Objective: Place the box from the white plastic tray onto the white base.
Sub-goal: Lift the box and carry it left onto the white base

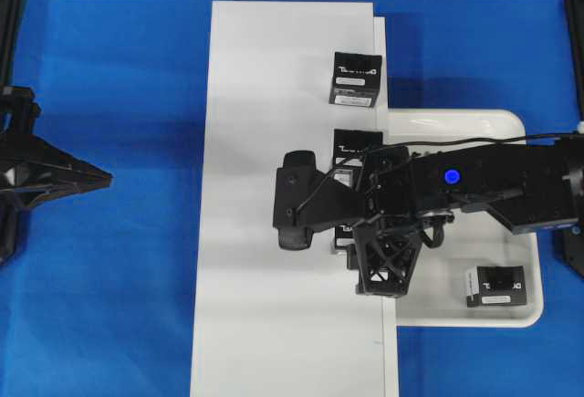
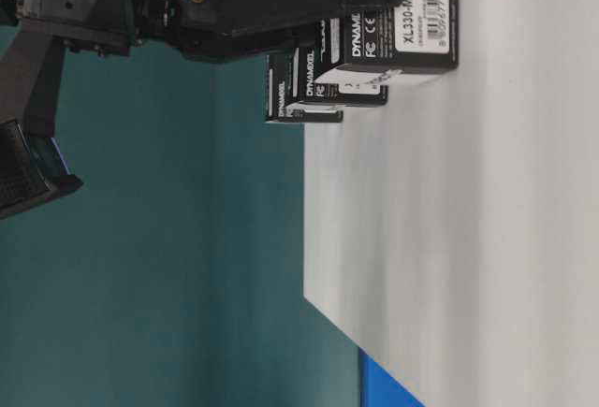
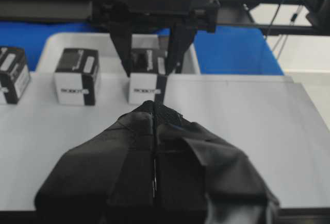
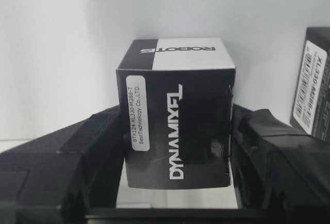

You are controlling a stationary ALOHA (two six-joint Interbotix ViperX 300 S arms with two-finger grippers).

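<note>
The right gripper [image 4: 175, 183] clamps the small black DYNAMIXEL box [image 4: 175, 126] between half-spread jaws; the overhead view shows it over the long flat white base [image 1: 265, 233].

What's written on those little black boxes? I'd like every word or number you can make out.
"DYNAMIXEL": top of the box between the right arm's jaws.
"ROBOTIS": the same box's side.
"BTX124 XL330-M288-T" and "BestTechnology Co.,LTD.": white sticker on that box.
"DYNAMIXEL" and "XL330-M288-T": nearest box in the table-level view; its barcode digits are too small.
"XL330-M288-T", cut off: neighbouring box.
Overhead labels are too blurred.

Three boxes [image 1: 354, 78] on base [image 1: 274, 141]; tray [image 1: 456, 128] right.
</note>
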